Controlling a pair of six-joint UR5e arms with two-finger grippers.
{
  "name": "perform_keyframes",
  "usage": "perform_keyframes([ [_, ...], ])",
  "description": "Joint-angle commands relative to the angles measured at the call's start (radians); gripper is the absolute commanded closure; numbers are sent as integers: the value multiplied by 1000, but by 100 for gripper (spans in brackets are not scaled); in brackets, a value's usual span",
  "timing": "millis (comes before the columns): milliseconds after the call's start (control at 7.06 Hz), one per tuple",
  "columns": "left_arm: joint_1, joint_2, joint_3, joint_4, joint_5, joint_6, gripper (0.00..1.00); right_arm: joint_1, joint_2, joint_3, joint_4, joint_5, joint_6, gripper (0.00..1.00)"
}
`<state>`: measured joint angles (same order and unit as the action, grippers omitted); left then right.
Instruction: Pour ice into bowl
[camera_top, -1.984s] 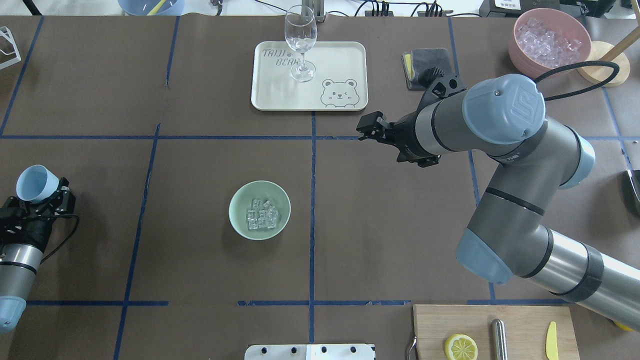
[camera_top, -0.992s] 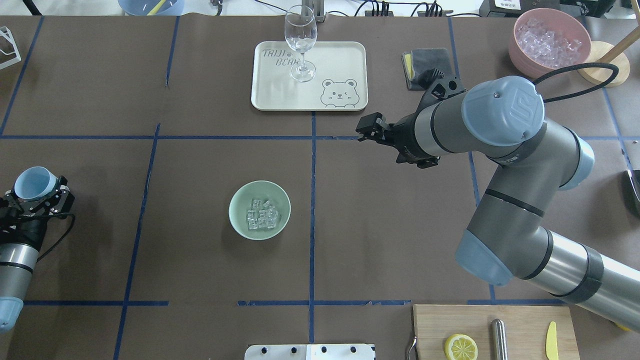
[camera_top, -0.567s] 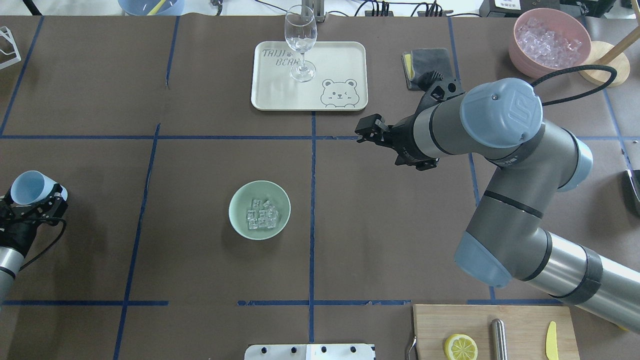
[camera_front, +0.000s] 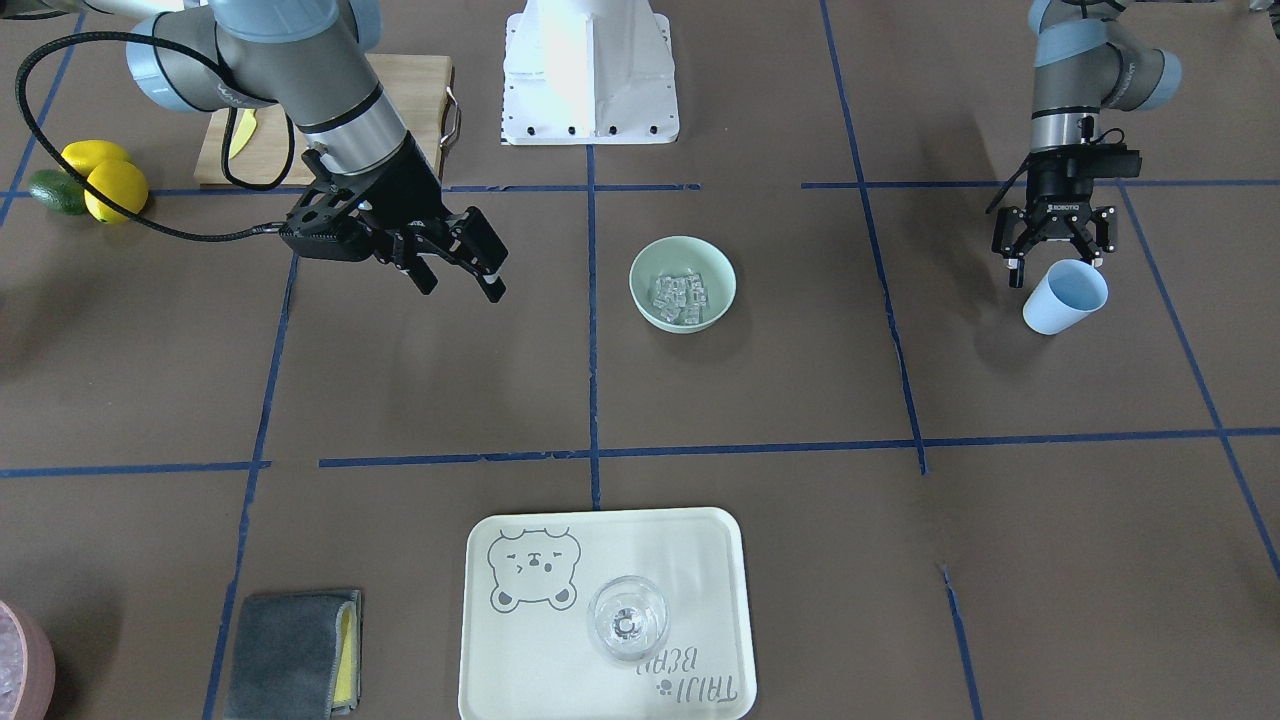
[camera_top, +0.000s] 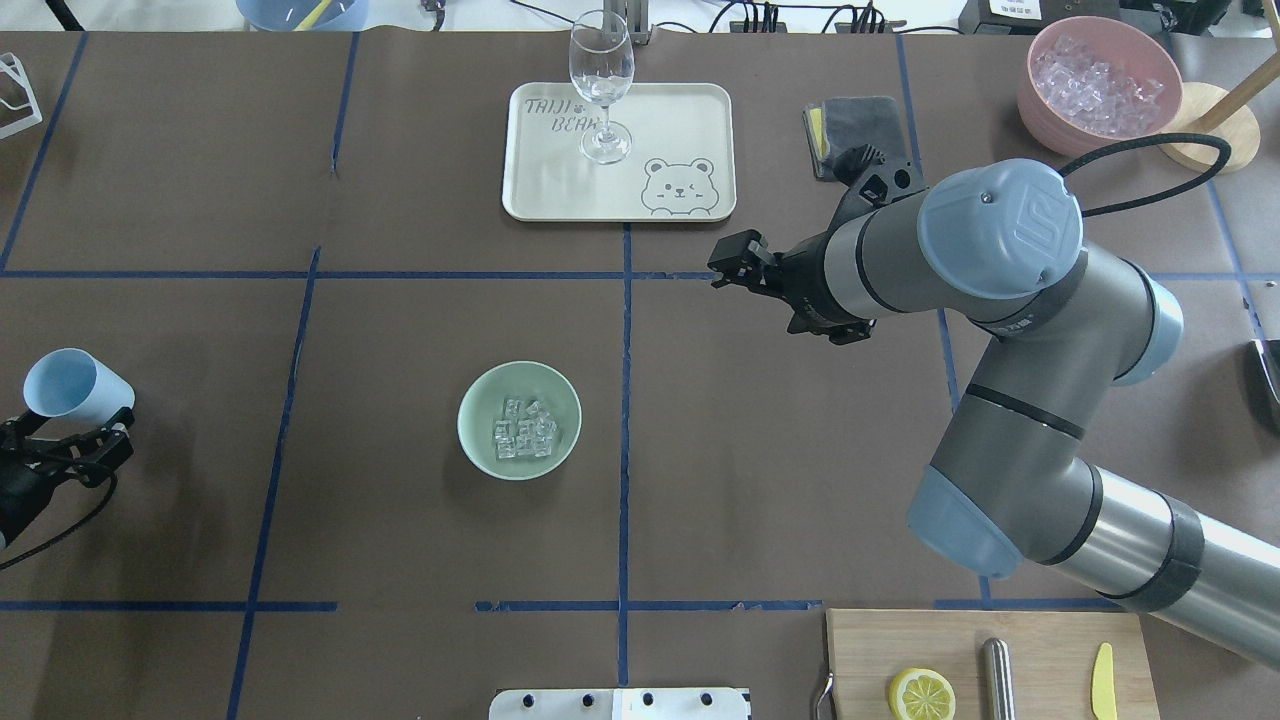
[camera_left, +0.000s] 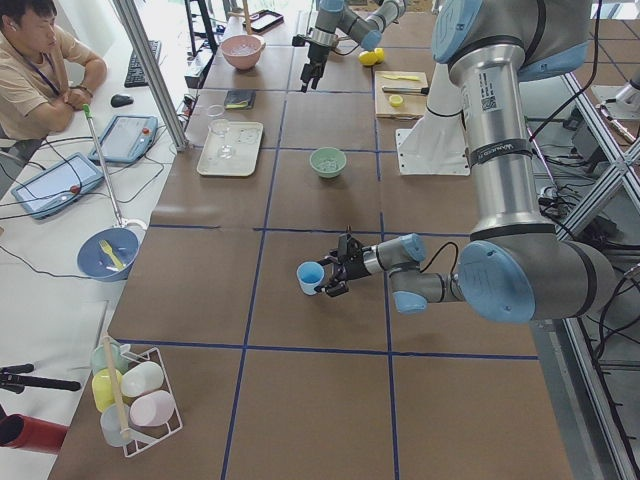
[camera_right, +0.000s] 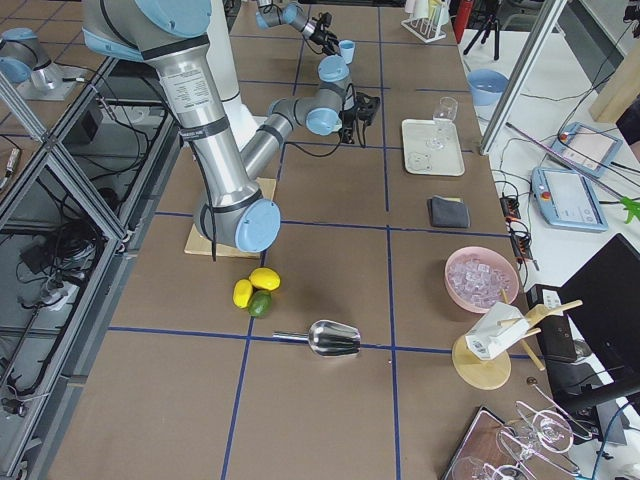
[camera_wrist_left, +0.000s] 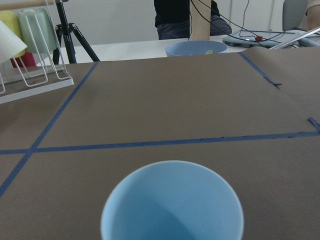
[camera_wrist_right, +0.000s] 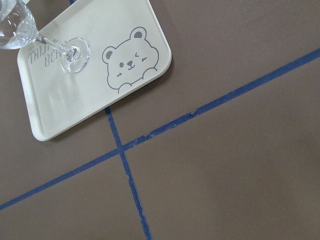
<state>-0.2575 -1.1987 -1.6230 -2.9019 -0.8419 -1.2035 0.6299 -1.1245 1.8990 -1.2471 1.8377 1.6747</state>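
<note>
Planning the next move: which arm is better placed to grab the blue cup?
Left. The left gripper, open, sits right by the cup; the right gripper hangs empty far off, beyond the bowl.

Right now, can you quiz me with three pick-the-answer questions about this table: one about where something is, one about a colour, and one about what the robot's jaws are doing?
1. Where does the wine glass stand?
A. on the wooden board
B. on the bear tray
C. on the grey cloth

2. What colour is the bowl that holds the ice in the middle of the table?
A. mint green
B. red
C. black

3. What are the right arm's jaws doing?
A. shut on the wine glass
B. shut on a lemon
C. open, holding nothing

Answers:
1 B, the glass's foot sits on the tray beside the lettering.
2 A, pale green shows all around the clear cubes.
3 C, in the front-facing view the jaws stand apart with only table between them.
</note>
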Motion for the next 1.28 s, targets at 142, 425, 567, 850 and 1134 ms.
perform_keyframes([
  [142,-14,131,-95,-45,-268,197,0,-31,18,15,0,-2,35,0],
  [425,-184,159,-110,-48,-554,386,0,-157,48,17,-2,-129,72,0],
  [567,-319,159,-110,-48,-668,468,0,-192,63,17,-2,-159,88,0],
  [850,-454,156,-91,-46,-807,602,0,-248,115,-15,-24,-175,96,0],
  [1134,-486,151,-97,-48,-800,611,0,-266,243,-169,-135,-164,51,0],
])
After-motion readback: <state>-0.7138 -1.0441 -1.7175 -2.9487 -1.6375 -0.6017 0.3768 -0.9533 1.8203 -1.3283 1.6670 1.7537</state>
